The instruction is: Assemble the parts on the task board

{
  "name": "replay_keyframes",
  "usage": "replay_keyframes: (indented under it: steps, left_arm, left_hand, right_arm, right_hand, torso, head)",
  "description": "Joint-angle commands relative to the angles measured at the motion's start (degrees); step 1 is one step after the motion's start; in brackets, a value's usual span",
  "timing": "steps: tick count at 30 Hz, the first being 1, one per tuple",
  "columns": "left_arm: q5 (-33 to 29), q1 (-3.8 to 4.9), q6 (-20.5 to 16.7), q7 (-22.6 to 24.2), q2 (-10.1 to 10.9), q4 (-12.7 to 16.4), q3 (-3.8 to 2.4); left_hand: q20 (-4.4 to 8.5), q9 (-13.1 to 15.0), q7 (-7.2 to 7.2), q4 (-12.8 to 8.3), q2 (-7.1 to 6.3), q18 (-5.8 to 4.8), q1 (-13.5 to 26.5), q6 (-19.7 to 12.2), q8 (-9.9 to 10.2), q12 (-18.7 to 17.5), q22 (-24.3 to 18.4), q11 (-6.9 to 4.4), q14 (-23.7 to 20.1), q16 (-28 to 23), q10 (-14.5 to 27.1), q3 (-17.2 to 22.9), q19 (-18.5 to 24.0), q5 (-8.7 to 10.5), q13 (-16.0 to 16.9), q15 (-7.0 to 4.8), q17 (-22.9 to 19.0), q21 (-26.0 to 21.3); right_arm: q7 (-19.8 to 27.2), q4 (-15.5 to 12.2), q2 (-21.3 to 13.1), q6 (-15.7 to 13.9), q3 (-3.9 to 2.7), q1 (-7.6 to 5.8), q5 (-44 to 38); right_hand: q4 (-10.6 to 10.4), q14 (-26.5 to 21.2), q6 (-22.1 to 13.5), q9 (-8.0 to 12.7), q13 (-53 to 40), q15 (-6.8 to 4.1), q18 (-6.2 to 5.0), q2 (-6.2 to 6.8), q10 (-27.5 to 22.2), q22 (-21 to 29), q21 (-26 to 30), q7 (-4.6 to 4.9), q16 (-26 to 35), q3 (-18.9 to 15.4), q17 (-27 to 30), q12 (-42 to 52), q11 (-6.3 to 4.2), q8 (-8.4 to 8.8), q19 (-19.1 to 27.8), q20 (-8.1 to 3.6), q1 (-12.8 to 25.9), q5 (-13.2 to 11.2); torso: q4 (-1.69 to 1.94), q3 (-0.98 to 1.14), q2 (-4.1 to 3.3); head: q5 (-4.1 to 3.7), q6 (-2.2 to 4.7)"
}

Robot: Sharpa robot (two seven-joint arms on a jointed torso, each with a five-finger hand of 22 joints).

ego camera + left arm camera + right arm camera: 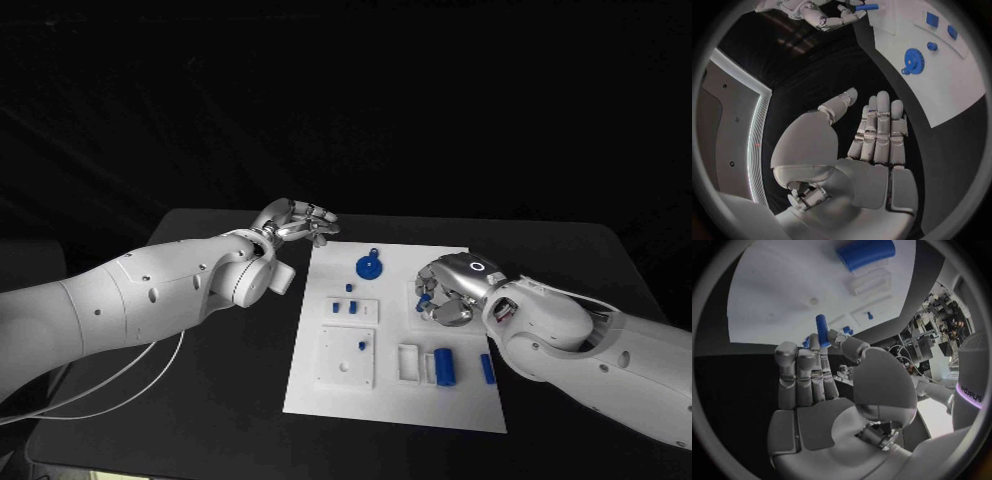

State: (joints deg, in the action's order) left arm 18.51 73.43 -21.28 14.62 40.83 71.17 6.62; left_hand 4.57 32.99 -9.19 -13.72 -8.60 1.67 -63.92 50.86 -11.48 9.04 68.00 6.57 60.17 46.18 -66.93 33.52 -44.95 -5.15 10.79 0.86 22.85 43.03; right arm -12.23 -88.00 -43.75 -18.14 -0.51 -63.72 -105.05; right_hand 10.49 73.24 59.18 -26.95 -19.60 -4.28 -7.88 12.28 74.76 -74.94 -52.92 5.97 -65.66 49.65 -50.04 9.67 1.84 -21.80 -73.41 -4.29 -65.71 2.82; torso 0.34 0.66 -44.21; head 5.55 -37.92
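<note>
Parts (pixel 446 366) on task board (pixel 325 395), table (pixel 577 260) beneath

White task board (pixel 325 385); blue parts (pixel 371 267); black table (pixel 231 390).

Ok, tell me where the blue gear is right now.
In the head view, the blue gear lies on the task board at its far edge, between both robot hands, left of the right robot hand.

The head camera looks steeply down from above at the table (pixel 216 400), the board (pixel 397 390) at lower centre. Each wrist fisheye sits close behind its own palm, facing along the fingers. All three share the board.
</note>
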Motion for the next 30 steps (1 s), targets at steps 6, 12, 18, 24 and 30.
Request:
replay_keyframes:
  steps: [6,12,18,24,30]
  left_arm:
    - [-0.3,0.06,0.31,0.71,-0.11,0.08,-0.05]
    - [-0.38,0.06,0.39,0.72,-0.31,-0.02,-0.05]
    - [-0.49,0.06,0.37,0.75,-0.64,-0.14,-0.05]
    - [-0.53,0.06,0.39,0.72,-0.75,-0.09,-0.05]
    - [-0.53,0.06,0.48,0.71,-0.9,-0.09,-0.05]
  left_hand:
    - [0.22,-0.1,-0.34,0.14,0.54,0.97,-0.07,0.17,-0.42,0.12,0.11,0.01,0.24,-0.23,0.46,-0.07,0.16,0.32,-0.04,-0.01,0.11,-0.36]
    - [0.21,-0.11,-0.34,0.15,0.55,0.97,-0.07,0.17,-0.44,0.13,0.13,0.01,0.25,-0.26,0.47,-0.08,0.15,0.32,-0.04,0.0,0.15,-0.37]
    - [0.21,-0.12,-0.34,0.15,0.56,0.97,-0.07,0.17,-0.46,0.14,0.14,0.02,0.26,-0.28,0.47,-0.09,0.15,0.32,-0.03,0.0,0.18,-0.38]
    - [0.21,-0.13,-0.34,0.16,0.56,0.97,-0.07,0.17,-0.47,0.15,0.16,0.02,0.26,-0.31,0.47,-0.1,0.14,0.32,-0.03,0.0,0.21,-0.39]
    - [0.21,-0.14,-0.34,0.15,0.57,0.97,-0.09,0.16,-0.49,0.16,0.17,0.01,0.27,-0.33,0.48,-0.1,0.14,0.32,-0.03,0.0,0.24,-0.41]
  right_arm:
    - [2.36,-3.57,1.61,-2.84,-0.08,0.06,4.04]
    - [3.15,-4.54,5.19,-2.47,1.02,0.33,4.38]
    - [3.72,-4.14,8.65,-2.23,4.38,0.57,2.76]
    - [3.67,-2.8,10.9,-2.28,5.49,2.49,0.9]
    - [3.47,-0.79,12.78,-2.27,6.3,3.95,-0.23]
  right_hand:
    - [0.0,0.1,0.56,-0.09,-0.19,-0.38,-7.12,-0.24,0.55,-0.95,-0.43,-0.13,-0.18,0.44,0.08,0.38,-0.12,-0.27,-0.42,0.05,-0.38,-0.02]
    - [0.07,0.12,0.5,-0.07,-0.21,-0.38,-7.12,-0.35,0.49,-0.93,-0.42,-0.11,-0.11,0.56,0.12,0.31,-0.12,-0.22,-0.44,0.02,-0.37,-0.02]
    - [0.17,0.12,0.47,-0.06,-0.23,-0.36,-7.12,-0.45,0.45,-0.92,-0.41,-0.1,-0.05,0.62,0.15,0.25,-0.1,-0.18,-0.43,0.01,-0.35,-0.02]
    - [0.25,0.13,0.46,-0.06,-0.24,-0.36,-7.12,-0.5,0.44,-0.91,-0.4,-0.1,-0.02,0.64,0.17,0.23,-0.1,-0.17,-0.43,-0.01,-0.35,-0.02]
    - [0.35,0.14,0.46,-0.06,-0.26,-0.36,-7.12,-0.54,0.44,-0.91,-0.4,-0.1,0.0,0.67,0.18,0.21,-0.1,-0.16,-0.44,-0.03,-0.37,-0.02]
  torso:
    - [-0.08,0.05,-0.03]
    - [-0.05,0.02,0.05]
    - [0.09,-0.05,0.02]
    - [0.1,-0.14,-0.02]
    - [0.16,-0.07,-0.07]
  head:
    - [0.75,-0.25]
    - [1.32,-0.43]
    - [1.38,-0.57]
    - [1.69,-0.66]
    - [1.66,-0.67]
